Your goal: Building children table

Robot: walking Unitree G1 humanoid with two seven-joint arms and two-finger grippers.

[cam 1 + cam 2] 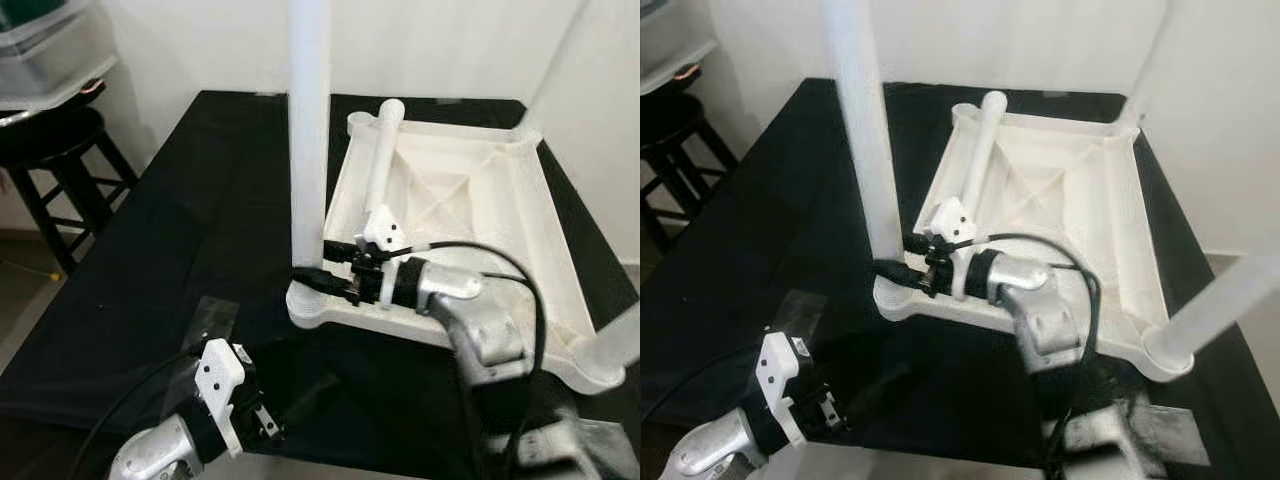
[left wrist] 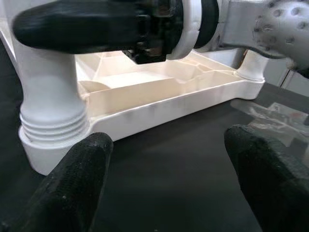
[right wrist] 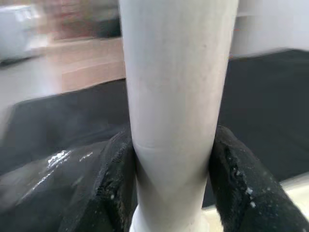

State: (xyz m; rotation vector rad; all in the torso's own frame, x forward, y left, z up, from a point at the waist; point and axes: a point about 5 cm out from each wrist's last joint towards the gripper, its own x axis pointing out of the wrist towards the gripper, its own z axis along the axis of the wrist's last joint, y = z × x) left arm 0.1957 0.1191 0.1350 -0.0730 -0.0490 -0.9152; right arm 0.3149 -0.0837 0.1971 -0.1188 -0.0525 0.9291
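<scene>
Tabletop (image 1: 470, 215), white and ribbed, is laid upside down on a black cloth (image 1: 160, 260); leg tops are cut off by the frame. One upright leg (image 1: 308, 150) is clamped near its base by the right gripper (image 1: 322, 264). The left gripper (image 2: 169, 188) is held spread apart and empty, near the corner. No writing can be read.

We see our right gripper (image 3: 171, 183) with its 2 black fingers (image 3: 244, 188) pressed against either side of the upright white table leg (image 3: 176, 96).

The upright leg (image 1: 309, 130) runs off the top edge; the stool (image 1: 60, 165) is cut at the left.
</scene>
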